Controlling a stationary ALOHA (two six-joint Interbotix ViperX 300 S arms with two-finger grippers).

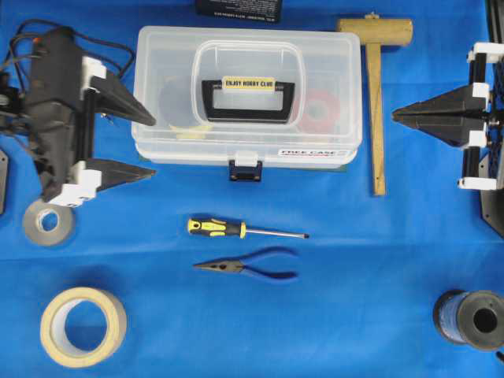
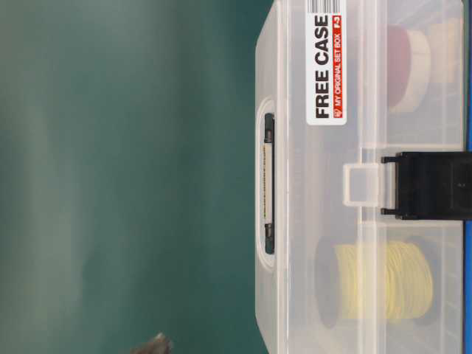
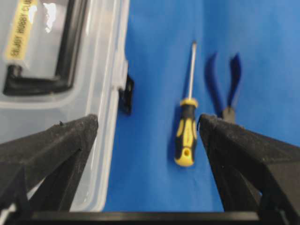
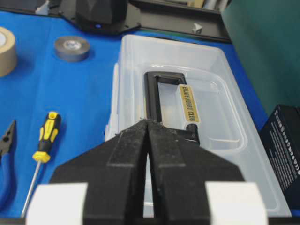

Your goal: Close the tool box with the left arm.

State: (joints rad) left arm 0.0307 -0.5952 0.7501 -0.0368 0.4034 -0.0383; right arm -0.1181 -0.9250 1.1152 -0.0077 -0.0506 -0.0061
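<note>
The tool box (image 1: 331, 55) is a clear plastic case at the back middle of the blue table. Its lid lies down flat, with the black handle (image 1: 246, 98) and yellowish label on top and the dark latch (image 1: 246, 168) at its front edge. My left gripper (image 1: 152, 145) is open and empty, just left of the box's front left corner; in the left wrist view (image 3: 147, 123) the box edge (image 3: 110, 93) runs beside one finger. My right gripper (image 1: 395, 115) is shut and empty, apart from the box's right side, pointing at it (image 4: 148, 123).
A yellow-black screwdriver (image 1: 236, 229) and blue pliers (image 1: 252, 267) lie in front of the box. A wooden mallet (image 1: 376, 94) lies right of it. A grey tape roll (image 1: 66, 230), a masking tape roll (image 1: 55, 346) and a black spool (image 1: 449, 315) stand near the edges.
</note>
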